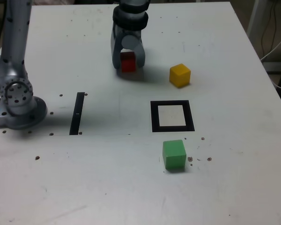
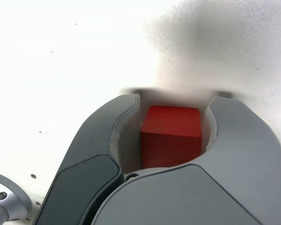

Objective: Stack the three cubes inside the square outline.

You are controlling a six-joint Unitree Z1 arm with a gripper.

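The red cube point(image 1: 128, 62) rests on the white table at the back, between the two fingers of my gripper point(image 1: 129, 61). In the wrist view the red cube point(image 2: 171, 136) fills most of the space inside the gripper point(image 2: 174, 101), whose jaws stand close on both sides of it. I cannot tell whether they press on it. The yellow cube point(image 1: 180, 75) stands to the exterior view's right of the gripper. The square outline point(image 1: 172, 116) lies nearer the front, nothing inside it. The green cube point(image 1: 173, 154) sits just in front of the outline.
A thin black strip point(image 1: 77, 113) lies on the table toward the exterior view's left. The arm's grey base point(image 1: 16, 101) stands at the left edge. Small dark specks dot the table. Cables hang beyond the table's right edge.
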